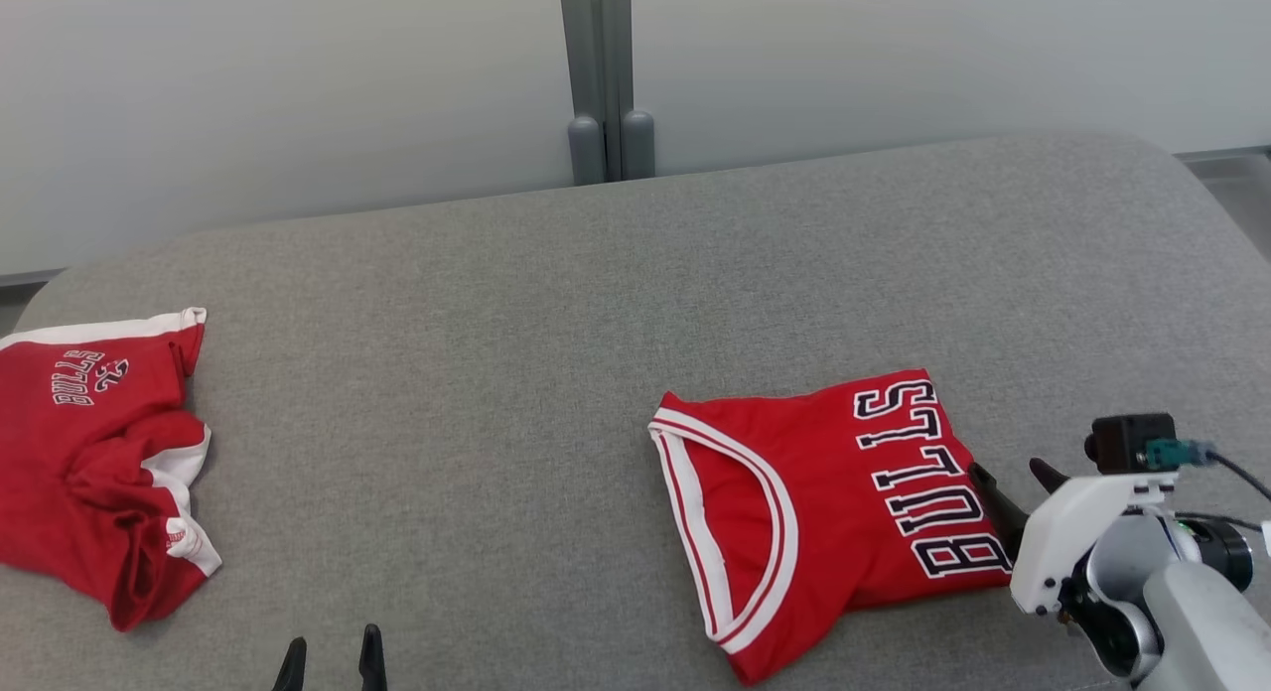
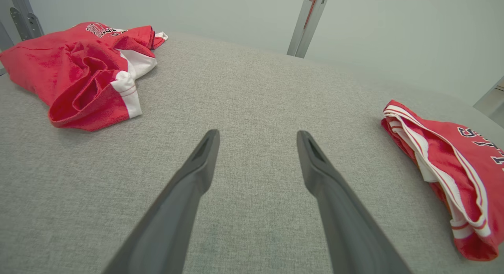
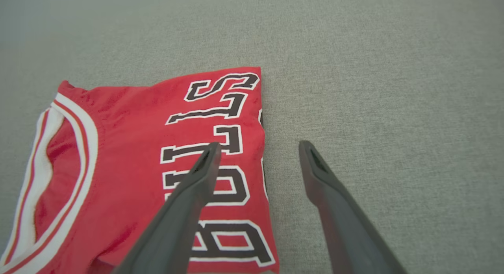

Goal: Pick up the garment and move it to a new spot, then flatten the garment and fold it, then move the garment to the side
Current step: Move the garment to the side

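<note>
Jersey [image 3: 130, 167] was cut off at right wrist view's bottom. Right gripper [image 3: 258, 146] stood wide open, empty, straddling its edge; left gripper [image 2: 256, 133] likewise.

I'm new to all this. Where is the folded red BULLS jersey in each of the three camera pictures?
Head view: the jersey lies lower right of middle, its neckline to the left and its lettering to the right.
Left wrist view: the jersey sits at the right edge, seen from its neckline side.
Right wrist view: the jersey covers the lower left up to the middle.
Shared landmark: the grey padded surface beneath it.
</note>
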`<state>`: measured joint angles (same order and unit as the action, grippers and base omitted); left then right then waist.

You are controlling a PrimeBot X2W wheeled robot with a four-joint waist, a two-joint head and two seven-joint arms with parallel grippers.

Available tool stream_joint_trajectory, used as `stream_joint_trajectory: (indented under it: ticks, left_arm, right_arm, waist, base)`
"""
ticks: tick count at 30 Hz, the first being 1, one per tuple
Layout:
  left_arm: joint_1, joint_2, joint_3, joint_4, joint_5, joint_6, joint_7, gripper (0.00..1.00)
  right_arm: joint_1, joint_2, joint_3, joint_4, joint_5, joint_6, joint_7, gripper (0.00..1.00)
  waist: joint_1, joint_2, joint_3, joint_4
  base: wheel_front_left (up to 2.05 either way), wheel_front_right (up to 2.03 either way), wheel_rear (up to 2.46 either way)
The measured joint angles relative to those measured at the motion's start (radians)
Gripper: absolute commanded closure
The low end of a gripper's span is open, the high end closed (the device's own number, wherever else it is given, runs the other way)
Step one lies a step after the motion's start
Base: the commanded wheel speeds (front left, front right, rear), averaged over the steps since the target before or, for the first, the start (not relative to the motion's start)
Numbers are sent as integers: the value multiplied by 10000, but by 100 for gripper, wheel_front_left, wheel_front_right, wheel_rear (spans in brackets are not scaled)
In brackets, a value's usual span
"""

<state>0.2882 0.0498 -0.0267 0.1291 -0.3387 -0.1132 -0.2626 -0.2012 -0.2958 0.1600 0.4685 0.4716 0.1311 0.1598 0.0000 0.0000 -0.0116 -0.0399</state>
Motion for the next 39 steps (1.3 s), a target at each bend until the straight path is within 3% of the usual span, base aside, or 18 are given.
stream_joint_trajectory:
  ticks: [3, 7, 12, 14, 20, 26, 30, 39]
  left_arm:
    - [-245, -2, -155, 23, 38, -12, 0, 0]
    - [-515, -2, -337, 25, -35, -21, 0, 0]
    - [-756, -2, -504, 21, -98, -21, 0, 0]
    - [-859, -2, -541, 19, -105, -21, 0, 0]
    - [-1059, 0, -449, -153, -63, -25, 0, 0]
    - [-1569, -2, -364, -366, 405, -104, -2, 0]
    - [-2151, 207, -483, -606, 633, -144, -2, 0]
    - [-2786, 1244, -1233, -899, 610, -159, -15, 0]
  right_arm:
    - [-647, -19, 90, 451, 226, -4, 1329, 0]
    - [-1303, 136, -59, 1260, -10, -4, 1829, 0]
    - [-1893, 867, -485, 2431, 54, -4, 2180, 0]
    - [-2120, 974, -516, 2606, 59, -4, 2063, 100]
    - [-2863, 1239, -393, 2725, 247, -2, 1440, 100]
    - [-4027, 755, -786, 2970, -31, 4, 339, 100]
    - [-4977, 307, -1457, 3404, -531, 4, -424, 100]
    - [-7080, -648, -3614, 4857, -1854, 4, -2019, 100]
  waist:
    - [0, 0, 206, 58]
    - [0, 0, 456, 259]
    - [0, 0, 800, 468]
    - [0, 0, 948, 540]
    - [0, 0, 1335, 340]
    - [0, 0, 1786, -399]
    - [0, 0, 2389, -816]
    - [1, 0, 4077, -1389]
  base:
    - [0, 0, 0]
    - [0, 0, 0]
    - [0, 0, 0]
    - [0, 0, 0]
    - [0, 0, 0]
    - [0, 0, 0]
    - [0, 0, 0]
    - [0, 0, 0]
